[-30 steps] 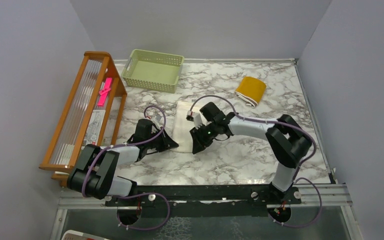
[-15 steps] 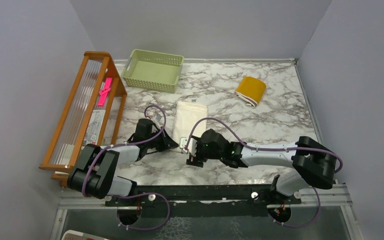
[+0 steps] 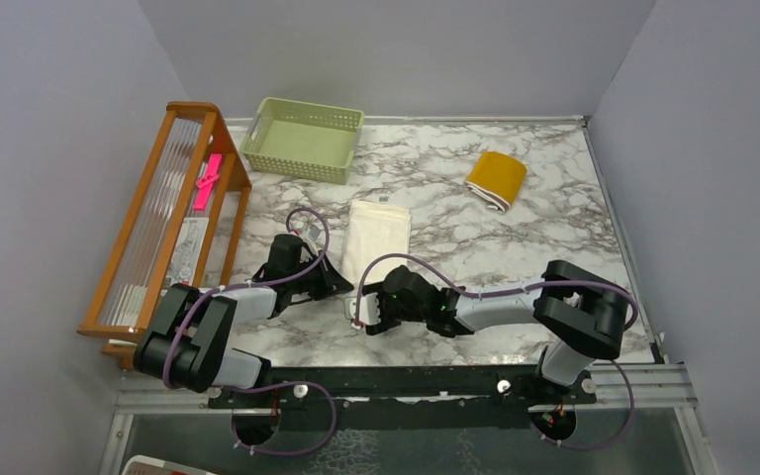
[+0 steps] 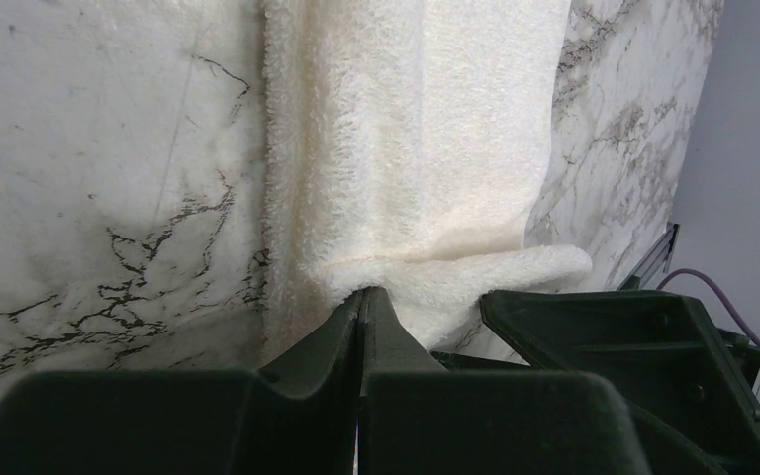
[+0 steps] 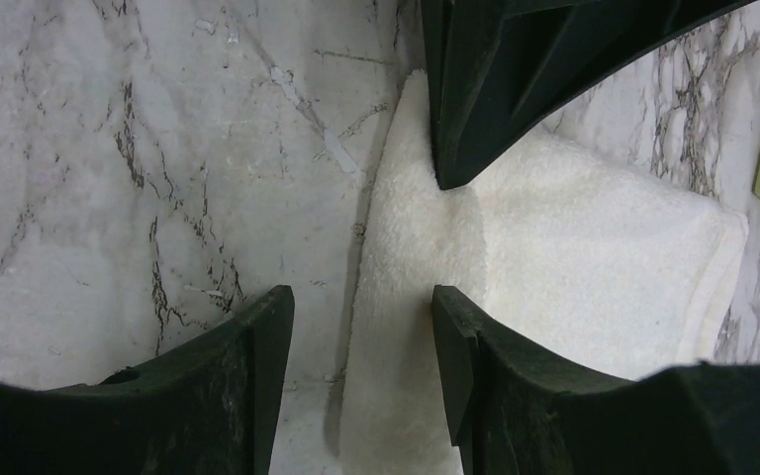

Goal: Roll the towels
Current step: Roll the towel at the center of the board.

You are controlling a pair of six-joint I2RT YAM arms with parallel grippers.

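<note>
Pinching the cream towel (image 4: 406, 148), left claw (image 4: 361, 297) faces spread right claw (image 5: 361, 302).

A white towel (image 3: 378, 237) lies flat near the middle of the marble counter (image 3: 515, 247). The left gripper (image 3: 344, 286) sits at the towel's near left corner. The right gripper (image 3: 360, 309) is down low, just beside the towel's near edge. A yellow towel (image 3: 496, 179) lies folded far off on the right, well apart from the white one. A green basket (image 3: 297, 163) stands at the back. A wooden rack (image 3: 193, 109) stands on the left with something pink (image 3: 207, 180) in it.
</note>
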